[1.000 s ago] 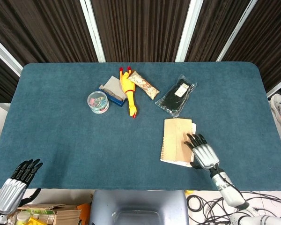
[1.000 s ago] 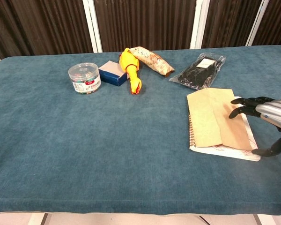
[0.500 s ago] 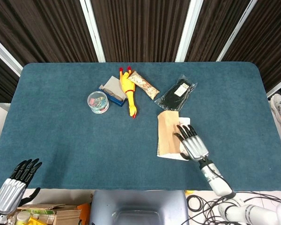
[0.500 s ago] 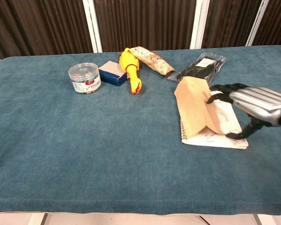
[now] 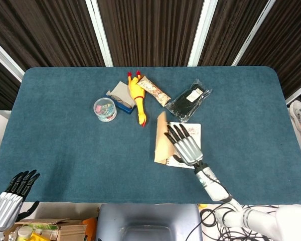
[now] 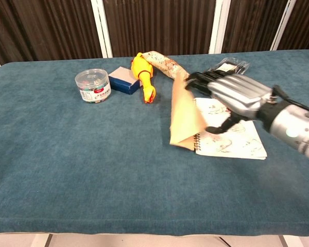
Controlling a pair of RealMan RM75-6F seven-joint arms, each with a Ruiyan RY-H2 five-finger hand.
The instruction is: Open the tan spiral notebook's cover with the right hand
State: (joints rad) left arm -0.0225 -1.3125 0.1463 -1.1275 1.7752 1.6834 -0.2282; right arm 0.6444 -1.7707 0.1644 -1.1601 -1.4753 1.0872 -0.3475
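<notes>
Right hand (image 6: 236,93) fingers (image 5: 176,134) spread against the raised tan cover (image 6: 184,116); grip apparently absent. Left hand (image 5: 10,201) fingers extended, partly cropped.

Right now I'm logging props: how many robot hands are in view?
2: the right hand at the notebook's lifted cover, the left hand off the table's near-left corner.
</notes>
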